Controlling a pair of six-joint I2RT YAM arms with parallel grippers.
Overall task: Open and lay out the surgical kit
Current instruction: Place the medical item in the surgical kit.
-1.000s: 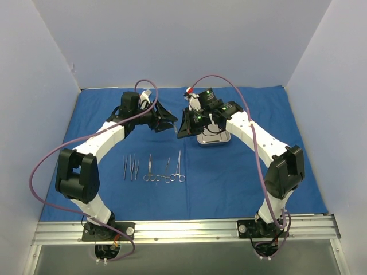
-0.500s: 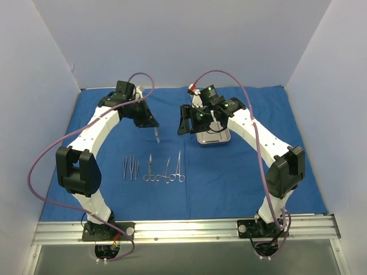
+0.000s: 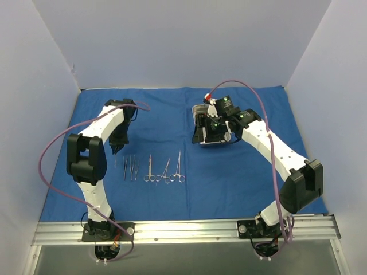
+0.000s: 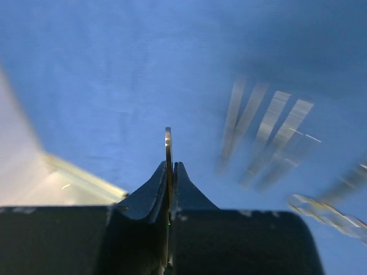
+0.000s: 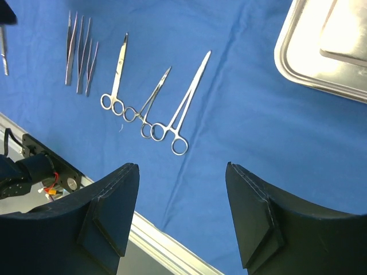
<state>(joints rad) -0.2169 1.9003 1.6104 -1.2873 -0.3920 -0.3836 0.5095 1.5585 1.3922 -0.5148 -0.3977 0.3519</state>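
Observation:
The royal-blue cloth wrap [image 3: 241, 183] lies spread flat over the table. On it lie three tweezers [image 3: 131, 167] and three ring-handled scissors or forceps [image 3: 165, 171] in a row. My left gripper [image 3: 117, 148] hangs at the left end of that row. It is shut on a slim silver scalpel handle, seen edge-on, its tip pointing down [image 3: 114, 162]. My right gripper [image 5: 182, 172] is open and holds nothing. It hovers over the near edge of the shiny steel tray [image 3: 219, 141], whose rim [image 5: 287, 69] shows at the upper right of the right wrist view.
Pale walls close the table at the back and both sides. An aluminium rail [image 3: 183, 229] runs along the near edge. The laid instruments [image 5: 152, 103] sit between the two arms. The left wrist view is motion-blurred.
The two grippers met mid-table. The left one shut on the scalpel handle, the right one opened. The left arm then swung left and nearer with it; the right arm moved right over the tray.

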